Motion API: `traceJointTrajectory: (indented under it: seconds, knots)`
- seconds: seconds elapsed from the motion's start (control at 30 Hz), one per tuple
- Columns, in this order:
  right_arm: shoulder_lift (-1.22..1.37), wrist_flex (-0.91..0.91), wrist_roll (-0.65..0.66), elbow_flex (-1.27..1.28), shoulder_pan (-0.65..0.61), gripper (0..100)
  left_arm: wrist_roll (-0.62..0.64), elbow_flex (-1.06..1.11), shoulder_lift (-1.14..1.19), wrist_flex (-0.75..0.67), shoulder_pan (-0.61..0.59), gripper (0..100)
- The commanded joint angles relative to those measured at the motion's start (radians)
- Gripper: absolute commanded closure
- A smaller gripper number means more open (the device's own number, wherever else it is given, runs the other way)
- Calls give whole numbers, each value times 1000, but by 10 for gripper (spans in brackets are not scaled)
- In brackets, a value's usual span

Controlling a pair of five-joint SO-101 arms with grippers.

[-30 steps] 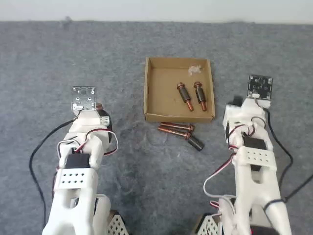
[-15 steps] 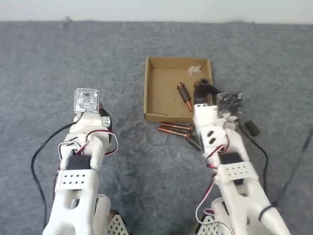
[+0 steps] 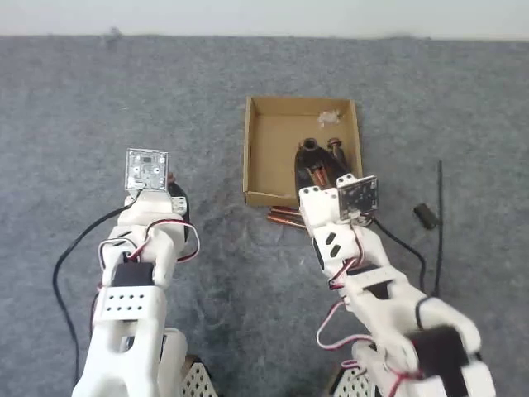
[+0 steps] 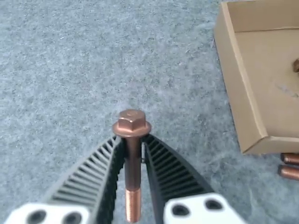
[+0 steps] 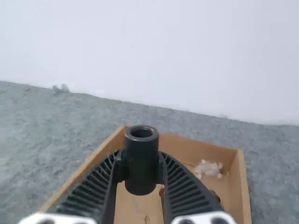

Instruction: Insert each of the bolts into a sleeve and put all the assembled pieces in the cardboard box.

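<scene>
1. Copper bolt (image 4: 132, 125) sits pinched in the left claw (image 4: 132, 142). Its hexagonal head pokes past the ribbed fingertips, and the jaws are narrowed onto its shank.
2. From this left wrist, the cardboard box (image 4: 238, 93) lies off to one side on the grey tabletop (image 4: 70, 56). The ends of 2 loose bolts (image 4: 290, 158) lie just beside its outer wall.
3. From the right wrist, the right claw (image 5: 141, 163) is clamped around a dark sleeve (image 5: 141, 140). The sleeve's open bore points up. Beyond it are the box walls and a white scrap (image 5: 208, 167) in a far corner.
4. The high view gives the layout. The left arm (image 3: 140, 248) sits well apart from the box (image 3: 247, 149). The right arm (image 3: 347, 240) crosses the near wall, and its claw (image 3: 314, 161) holds the sleeve (image 3: 310, 146) over the box floor. I cannot tell whether the sleeve touches the floor.
5. In the same view, a copper-headed piece (image 3: 335, 147) lies in the box just beside that claw.
</scene>
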Motion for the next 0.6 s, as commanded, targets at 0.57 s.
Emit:
traceJointTrajectory:
  seconds: [0.57]
  knots:
    - [401, -180, -11, -241, -159, 992, -8, -5, -32, -48, 0, 988]
